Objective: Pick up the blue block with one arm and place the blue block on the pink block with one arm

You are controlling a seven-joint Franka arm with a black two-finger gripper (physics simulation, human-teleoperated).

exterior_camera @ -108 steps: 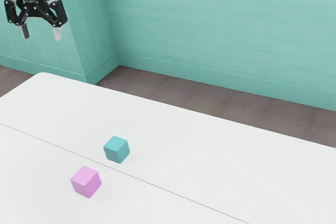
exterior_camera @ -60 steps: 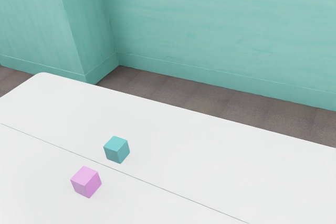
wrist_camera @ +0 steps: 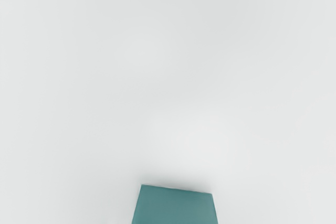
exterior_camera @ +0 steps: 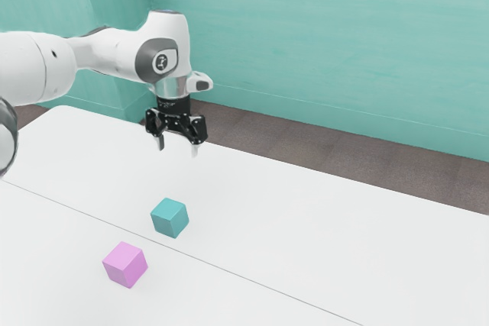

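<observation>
Black gripper [exterior_camera: 177,150] hovers above the blue block [exterior_camera: 169,217], fingers spread, gripping nothing.

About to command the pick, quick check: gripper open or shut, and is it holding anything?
Gripper: open, holding nothing. The blue block sits on the table, apart from the fingers.

No text can be read on the blue block [exterior_camera: 169,217], pink block [exterior_camera: 124,264] or arm [exterior_camera: 76,55].

White table [exterior_camera: 321,227] bears blue block [exterior_camera: 169,217], pink block [exterior_camera: 124,264].
</observation>
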